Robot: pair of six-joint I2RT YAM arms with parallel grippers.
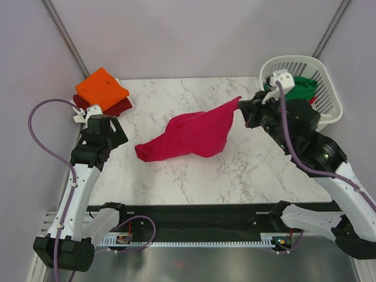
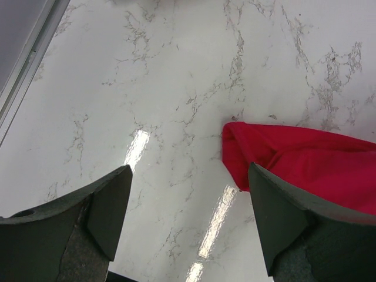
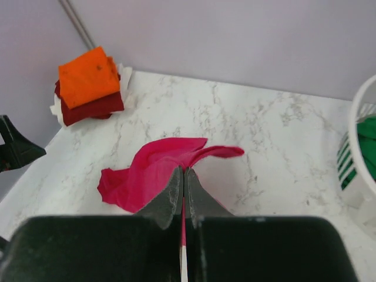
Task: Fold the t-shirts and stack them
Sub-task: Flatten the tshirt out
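Right jaws clenched on one corner of the crimson t-shirt (image 1: 188, 136), close to the white slatted basket (image 1: 330, 101). The rest of the shirt lies crumpled mid-bench (image 1: 252, 170). Left jaws released, over bare marble just beside the shirt's left end. Orange t-shirt (image 1: 101, 87) tops the far-left stack.

Crimson t-shirt (image 1: 188, 136), orange t-shirt (image 1: 101, 86), green t-shirt (image 1: 302, 88), white basket (image 1: 330, 88), grey-veined marble table (image 1: 176, 94)

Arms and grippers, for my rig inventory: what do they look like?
The left arm and right arm have white link shells, black joints and a looping purple cable each. The left gripper and right gripper have two dark, tapered, wedge-shaped fingers. No markings legible.
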